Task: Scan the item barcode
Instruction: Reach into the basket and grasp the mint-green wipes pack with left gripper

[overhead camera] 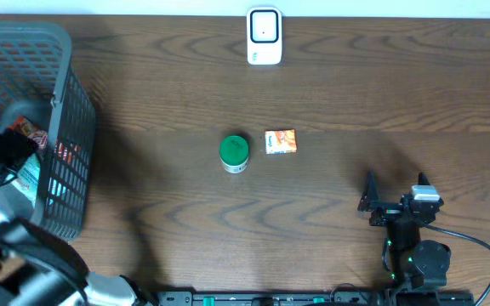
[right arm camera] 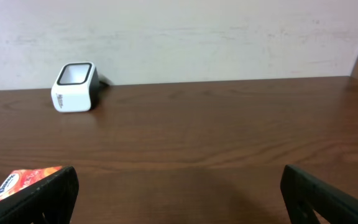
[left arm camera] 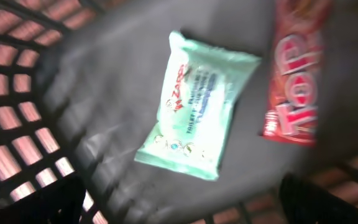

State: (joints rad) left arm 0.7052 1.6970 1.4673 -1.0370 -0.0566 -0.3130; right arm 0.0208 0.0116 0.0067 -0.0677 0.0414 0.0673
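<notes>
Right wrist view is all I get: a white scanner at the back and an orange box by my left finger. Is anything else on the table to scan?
Observer: Yes, a green-lidded jar stands just left of the orange box, apart from it.
Operator: Where is the left arm?
Observer: The left gripper hangs open in the grey basket at the table's left edge, holding nothing.
Operator: Is the basket empty?
Observer: No, a pale green wipes packet and a red packet lie on its floor.
</notes>
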